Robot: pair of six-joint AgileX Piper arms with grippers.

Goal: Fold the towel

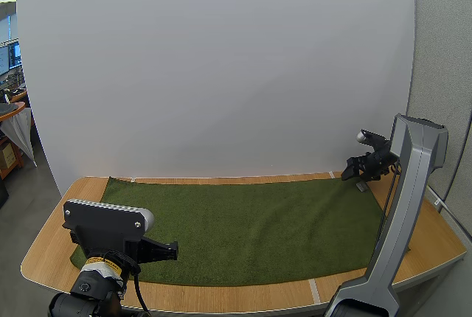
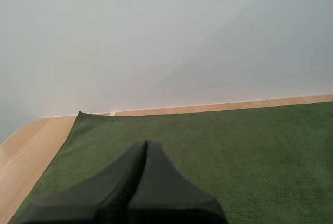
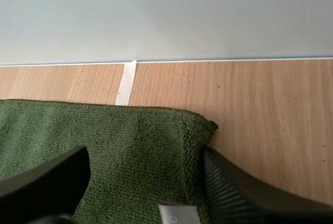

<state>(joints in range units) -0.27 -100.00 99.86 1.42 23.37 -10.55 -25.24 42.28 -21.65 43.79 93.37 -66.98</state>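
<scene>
Currently spread flat over most of the wooden desk (image 1: 44,258): a green towel (image 1: 251,228), long axis running 9 to 3 o'clock in the high view. Out at about 2 o'clock on the towel's far edge, the right claw (image 3: 144,153), fingers parted and straddling the cloth just inside the far right corner (image 3: 208,125), nothing pinched yet. Low at 7 o'clock by the near left end, the left claw (image 2: 145,143), fingers pressed together into one dark empty wedge, aimed over the cloth with the far left corner (image 2: 80,115) ahead and well apart. Probably next: closing on that right corner and carrying it toward 9 o'clock, right arm being much the nearer.
</scene>
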